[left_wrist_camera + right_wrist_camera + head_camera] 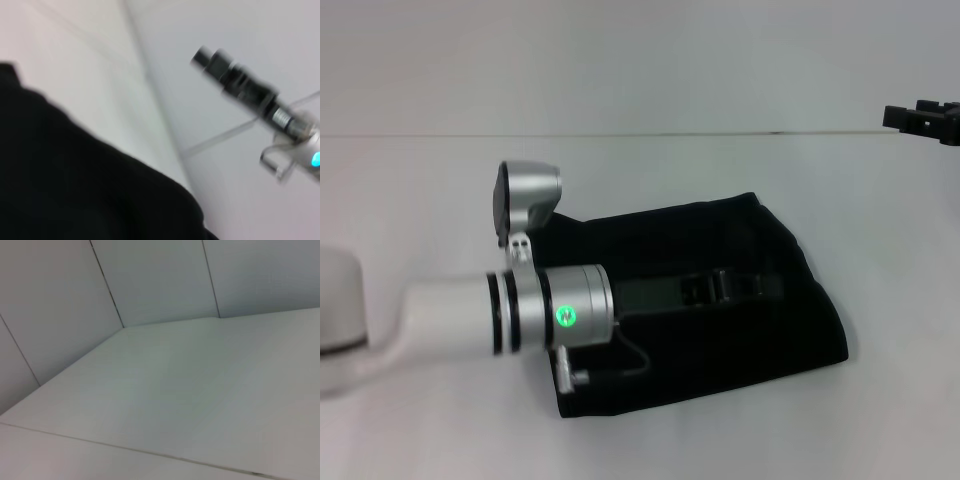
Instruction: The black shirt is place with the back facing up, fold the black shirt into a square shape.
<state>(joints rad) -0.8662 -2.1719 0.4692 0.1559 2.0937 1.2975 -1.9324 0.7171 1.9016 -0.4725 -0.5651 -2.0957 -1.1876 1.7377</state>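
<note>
Black shirt [720, 330] folded into a rough square on the white table [420, 180].
Left gripper [745, 284] reaches over it, finger state unclear; right gripper [923, 118] hangs far right, likewise unclear.

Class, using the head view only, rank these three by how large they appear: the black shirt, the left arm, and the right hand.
1. Black shirt: covers the widest area, folded into a rough square.
2. Left arm: looks nearly as large, but it sits closer to the camera, so this ranking is unsure.
3. Right hand: smallest, only partly in view at the far right edge.
</note>
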